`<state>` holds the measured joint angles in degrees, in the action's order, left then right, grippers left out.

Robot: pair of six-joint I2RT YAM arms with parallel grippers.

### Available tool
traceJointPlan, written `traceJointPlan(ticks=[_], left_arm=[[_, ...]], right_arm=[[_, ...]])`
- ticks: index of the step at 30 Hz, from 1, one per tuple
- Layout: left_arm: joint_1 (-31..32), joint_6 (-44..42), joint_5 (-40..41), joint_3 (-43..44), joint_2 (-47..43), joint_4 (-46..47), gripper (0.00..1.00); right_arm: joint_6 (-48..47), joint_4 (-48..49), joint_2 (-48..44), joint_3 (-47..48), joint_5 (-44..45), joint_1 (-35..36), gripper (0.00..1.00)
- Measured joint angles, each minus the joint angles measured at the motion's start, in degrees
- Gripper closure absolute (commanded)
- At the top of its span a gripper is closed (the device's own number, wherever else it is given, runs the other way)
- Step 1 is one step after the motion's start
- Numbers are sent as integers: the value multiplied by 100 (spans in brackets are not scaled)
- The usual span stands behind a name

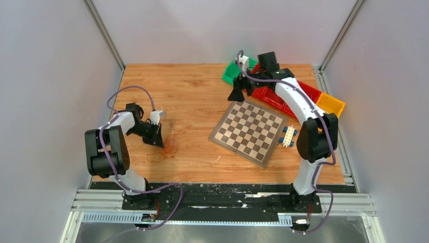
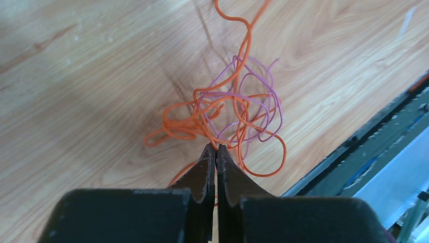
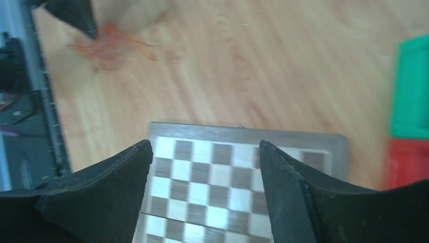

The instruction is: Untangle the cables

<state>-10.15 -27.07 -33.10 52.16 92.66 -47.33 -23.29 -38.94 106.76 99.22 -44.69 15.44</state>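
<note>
Chessboard (image 1: 249, 132), green bin (image 1: 231, 74), red bin (image 1: 265, 95), yellow bin (image 1: 331, 105)

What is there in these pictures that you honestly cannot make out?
Left wrist view: whether the shut left gripper pinches a strand of the tangle of thin orange and purple wires; its own fingertips hide the spot.
Top view: single strands and the small blue-white object are too small.
Right wrist view: the tangle is blurred; the green plastic bin is cut off by the right edge.
</note>
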Motion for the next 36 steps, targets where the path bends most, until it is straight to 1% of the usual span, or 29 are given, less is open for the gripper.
traceJointPlan(ticks=[3,5,8,10,13,17,25,30,32,33,36], left_arm=[[37,98,-426,-48,-216,81,100],[37,280,-820,-144,-603,243,100],[44,592,-1493,-278,-1296,516,100],[61,741,-1856,-315,-1606,662,100],[118,796,-2225,-315,-1860,754,100],[166,713,-2496,-317,-1998,723,100],[212,455,-2706,-317,-2035,586,100],[262,415,-2769,-317,-2035,555,100],[262,413,-2789,-317,-2035,540,100],[264,407,-2789,-317,-2035,533,100],[264,398,-2791,-317,-2035,514,100]], right_arm=[[326,35,205,-76,-264,490,29],[627,109,393,-105,-393,763,28],[1032,361,656,-109,-490,1185,24],[1222,518,761,-109,-511,1410,25],[1432,800,883,-103,-553,1803,34],[1475,1060,953,-52,-654,2194,48],[1394,1333,953,-17,-922,2354,61],[1215,1355,953,-17,-918,2422,60],[1119,1355,953,-17,-901,2463,57],[1078,1355,953,-17,-894,2483,54],[938,1355,953,-17,-870,2518,53]])
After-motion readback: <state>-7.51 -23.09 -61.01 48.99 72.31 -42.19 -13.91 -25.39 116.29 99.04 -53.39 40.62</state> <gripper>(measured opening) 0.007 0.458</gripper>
